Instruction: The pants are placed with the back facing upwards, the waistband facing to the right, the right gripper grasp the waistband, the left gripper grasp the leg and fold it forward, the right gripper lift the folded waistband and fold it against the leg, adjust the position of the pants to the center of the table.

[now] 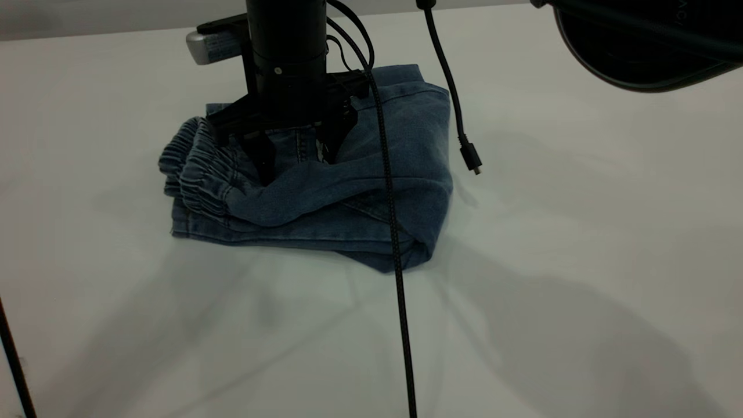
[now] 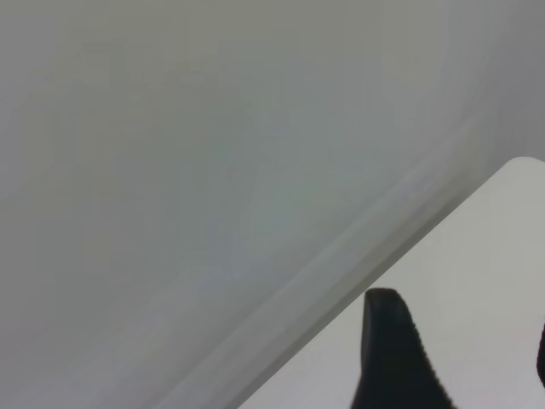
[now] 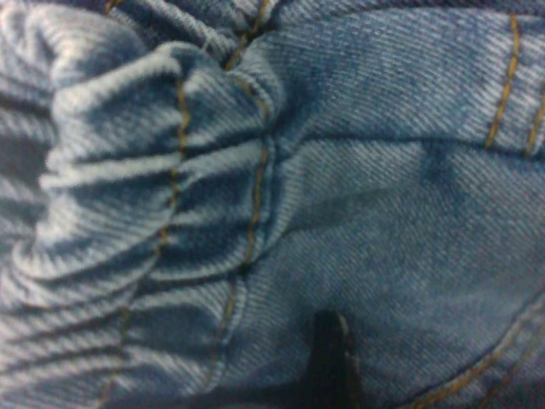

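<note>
The pants (image 1: 377, 174) lie folded in a blue denim bundle on the white table (image 1: 580, 261), left of the middle. The gathered waistband (image 1: 191, 174) is on top at the bundle's left end and fills the left part of the right wrist view. The right gripper (image 1: 299, 154) stands straight down on the bundle just beside the waistband. It is open, its fingers spread and pressed into the denim, one fingertip (image 3: 328, 358) showing against the cloth. The printed leg is hidden in the fold. The left gripper (image 2: 464, 366) is open above bare table, away from the pants.
A braided black cable (image 1: 400, 278) hangs across the pants to the front edge. A second cable ends in a loose plug (image 1: 473, 159) right of the bundle. A dark rounded arm part (image 1: 638, 40) fills the top right corner. The table's far edge (image 2: 341, 281) meets a pale wall.
</note>
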Controlling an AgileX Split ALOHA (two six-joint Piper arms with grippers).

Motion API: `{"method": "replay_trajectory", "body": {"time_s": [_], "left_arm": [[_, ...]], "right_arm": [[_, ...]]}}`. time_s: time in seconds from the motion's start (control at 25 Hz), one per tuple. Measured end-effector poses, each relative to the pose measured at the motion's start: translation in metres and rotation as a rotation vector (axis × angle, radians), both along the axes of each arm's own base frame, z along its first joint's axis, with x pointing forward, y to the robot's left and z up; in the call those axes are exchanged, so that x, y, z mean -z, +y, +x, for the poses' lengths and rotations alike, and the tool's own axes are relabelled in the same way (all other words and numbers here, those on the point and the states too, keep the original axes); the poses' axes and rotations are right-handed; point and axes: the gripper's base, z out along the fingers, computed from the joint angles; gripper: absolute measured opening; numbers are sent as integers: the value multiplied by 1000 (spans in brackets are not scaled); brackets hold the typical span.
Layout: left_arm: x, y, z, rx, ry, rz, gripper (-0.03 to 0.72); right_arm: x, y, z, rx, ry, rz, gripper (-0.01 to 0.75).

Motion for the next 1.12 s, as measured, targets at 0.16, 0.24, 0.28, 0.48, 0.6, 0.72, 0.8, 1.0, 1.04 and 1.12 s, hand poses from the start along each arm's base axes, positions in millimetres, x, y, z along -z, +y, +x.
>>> {"method": "replay_trajectory", "body": {"time_s": [0.16,0.24,0.28,0.48,0.6,0.72,0.8,1.0,1.04,1.12], "left_arm": [[0,0,0,0,0,0,379],[0,0,0,1,-1,2,379],[0,0,0,2,-3,5,379],[0,0,0,6,-11,17,379],[0,0,0,7,-12,18,379],[0,0,0,7,-14,18,379],[-3,1,-2,7,-21,14,379],[-15,7,-12,14,-62,17,379],[-18,9,-15,14,-71,11,379],[-24,13,-20,13,-83,4,379]], "right_arm": [[-4,1,0,-46,-8,6,495],[-7,1,0,-83,-17,7,495],[-9,1,0,-87,-22,9,495],[-23,1,2,-89,-48,14,495],[-39,1,2,-87,-75,28,495],[-62,1,2,-86,-109,54,495],[-78,2,1,-83,-126,83,495],[-131,-1,-3,-81,-198,151,495],[-144,-2,-5,-81,-218,165,495],[-168,-4,-9,-81,-249,199,495]]}}
